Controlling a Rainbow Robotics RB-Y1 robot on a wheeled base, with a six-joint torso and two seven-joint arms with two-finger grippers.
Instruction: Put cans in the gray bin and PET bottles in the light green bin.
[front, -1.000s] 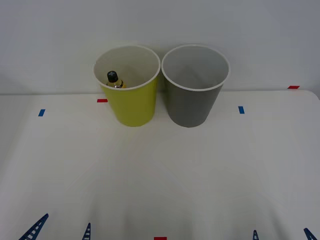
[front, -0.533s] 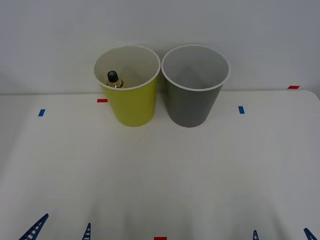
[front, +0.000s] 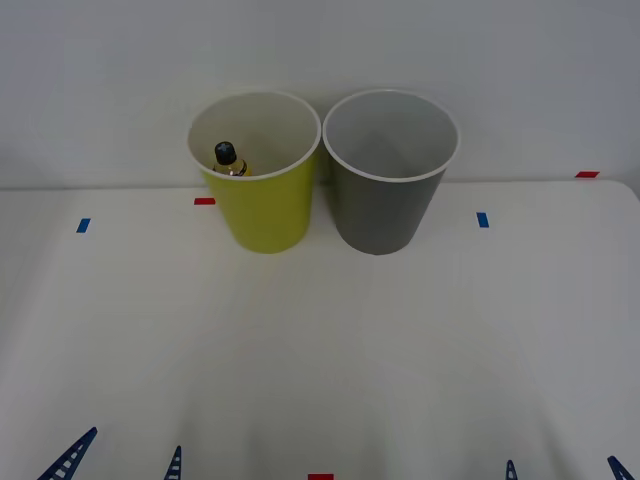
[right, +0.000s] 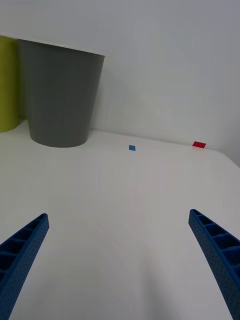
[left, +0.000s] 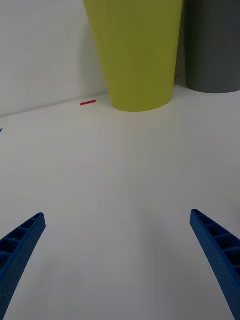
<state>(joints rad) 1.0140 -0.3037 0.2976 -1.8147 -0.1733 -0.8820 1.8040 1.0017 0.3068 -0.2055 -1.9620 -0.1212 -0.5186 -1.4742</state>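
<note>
Already inside the light green bin (front: 262, 215), we find the PET bottle (front: 228, 160): its black cap and a bit of amber neck show against the white inner wall, on the side of the bin nearer our left arm. We cannot see its lower body, which the bin's wall hides. The light green bin stands upright at the far edge of the white table (front: 320, 350), and the gray bin (front: 385, 205) stands upright just beside it on our right, their rims nearly touching. We see only a pale interior in the gray bin.

Small tape marks lie on the table around the bins: a red one (front: 204, 201) just left of the light green bin, a blue one (front: 83, 225) farther left, a blue one (front: 482, 219) right of the gray bin, and a red one (front: 587, 174) near the far right corner.

Our left gripper (left: 120, 265) sits low at the near edge of the table, fingers spread wide and holding nothing, facing the light green bin. Our right gripper (right: 120, 265) is likewise at the near edge, spread wide and holding nothing, with the gray bin ahead of it. Both are well apart from the bins.
</note>
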